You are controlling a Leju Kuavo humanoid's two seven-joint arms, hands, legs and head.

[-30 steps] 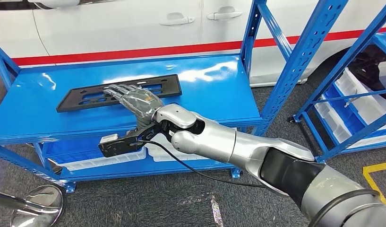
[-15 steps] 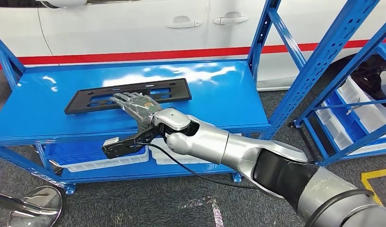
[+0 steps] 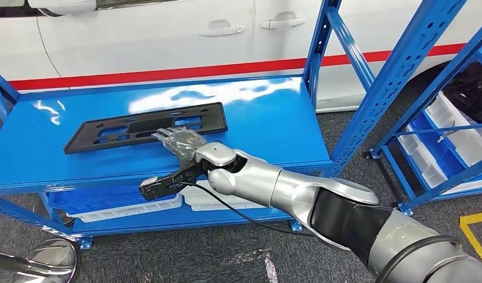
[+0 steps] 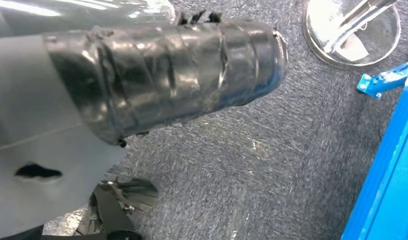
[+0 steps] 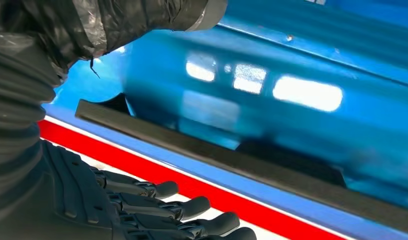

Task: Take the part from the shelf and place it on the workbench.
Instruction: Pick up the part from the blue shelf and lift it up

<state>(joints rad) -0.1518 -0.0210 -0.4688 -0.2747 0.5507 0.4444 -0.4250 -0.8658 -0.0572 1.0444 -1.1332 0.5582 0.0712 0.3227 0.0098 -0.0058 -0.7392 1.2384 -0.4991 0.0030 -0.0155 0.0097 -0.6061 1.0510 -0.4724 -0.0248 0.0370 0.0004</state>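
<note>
So I'm at the grab-the-part step: the flat black plastic plate with rectangular cutouts [image 3: 148,127] is lying on the glossy blue metal shelf deck [image 3: 274,118], and my right hand [image 3: 180,143] is laid over the plate's near long edge, fingers stretched flat along it, nothing actually gripped yet as far as I can see (whether the thumb is tucked under the edge, I can't tell). From the right wrist camera my fingers [image 5: 192,205] are straight and loose next to the plate [image 5: 231,157]. I figure the trick is getting fingers over and thumb under that near edge, around the plate's middle so it doesn't droop or swing, then lifting level before pulling back. Left hand: over the floor, can't tell its state. Below the plate, the lower shelf level holds white plastic bins [image 3: 132,201]; their contents are hidden.
</note>
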